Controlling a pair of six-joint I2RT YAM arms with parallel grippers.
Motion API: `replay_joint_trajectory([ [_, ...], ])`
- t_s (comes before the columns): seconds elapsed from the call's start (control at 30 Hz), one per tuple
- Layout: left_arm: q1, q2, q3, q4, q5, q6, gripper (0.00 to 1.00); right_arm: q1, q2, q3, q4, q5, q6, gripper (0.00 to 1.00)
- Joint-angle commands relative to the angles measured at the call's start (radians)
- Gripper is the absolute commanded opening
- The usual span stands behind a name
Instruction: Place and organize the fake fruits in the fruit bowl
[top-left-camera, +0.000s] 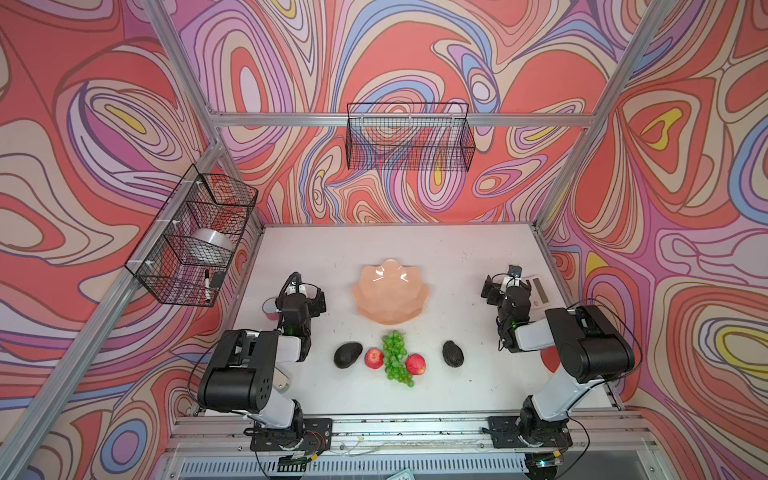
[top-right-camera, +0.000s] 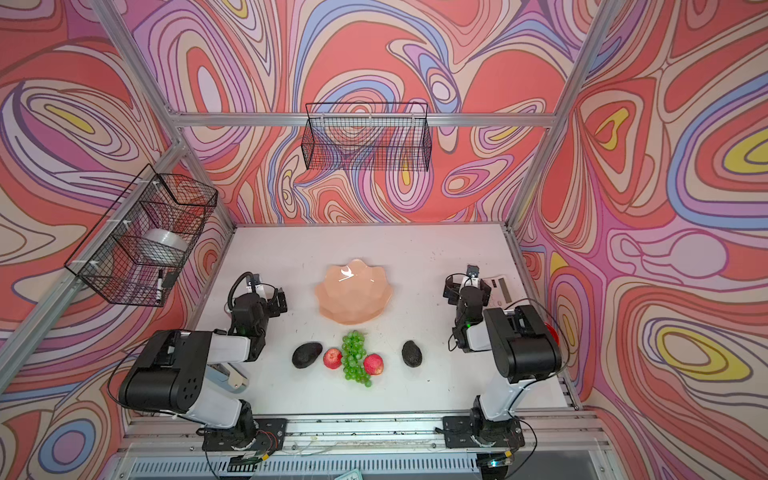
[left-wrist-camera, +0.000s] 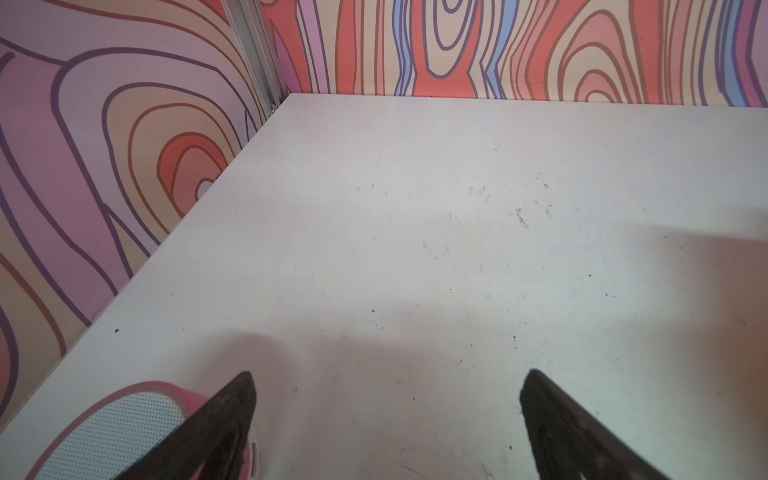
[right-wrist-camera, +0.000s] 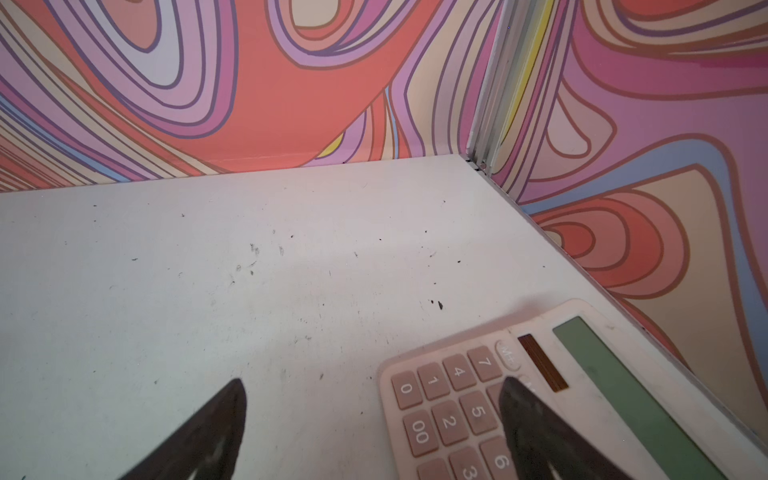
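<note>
While both arms sit at the sides of the white surface (top-left-camera: 415, 399), five fake fruits lie on it in a row, on the near side of the single peach-pink fruit bowl (top-left-camera: 390, 286) and apart from it. Counted from the left in both top views: a dark avocado (top-left-camera: 348, 355), a red apple (top-left-camera: 374, 358), one bunch of green grapes (top-left-camera: 395, 359), a second apple (top-left-camera: 415, 364) and a second avocado (top-left-camera: 452, 353). Both apples lie right against the grapes; the right-hand avocado lies apart from the rest.

A round pink thing with a mesh top stands just beside the left arm, and a calculator (right-wrist-camera: 582, 365) lies under the right arm's reach, with one finger over its keys in the right wrist view. Two wire baskets hang on the walls, one at the back (top-left-camera: 409, 137) and one at the left (top-left-camera: 195, 237).

The grapes' long axis runs from the bowl toward the near edge, slanting slightly right. The left avocado lies diagonally; the right one points roughly near to far.

The left fingers (left-wrist-camera: 224, 424) and right fingers (right-wrist-camera: 536, 428) are spread wide, grasping nothing.
</note>
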Motion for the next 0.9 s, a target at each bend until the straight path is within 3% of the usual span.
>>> replay_joint_trajectory([
  [0.0,0.002,0.007,0.017,0.011,0.042,0.023,1.0,0.0,0.007,0.01,0.003,0.009,-0.006,0.98],
  [0.87,0.002,0.009,0.022,0.004,0.049,0.027,1.0,-0.031,0.004,0.031,-0.053,-0.033,0.026,0.98],
])
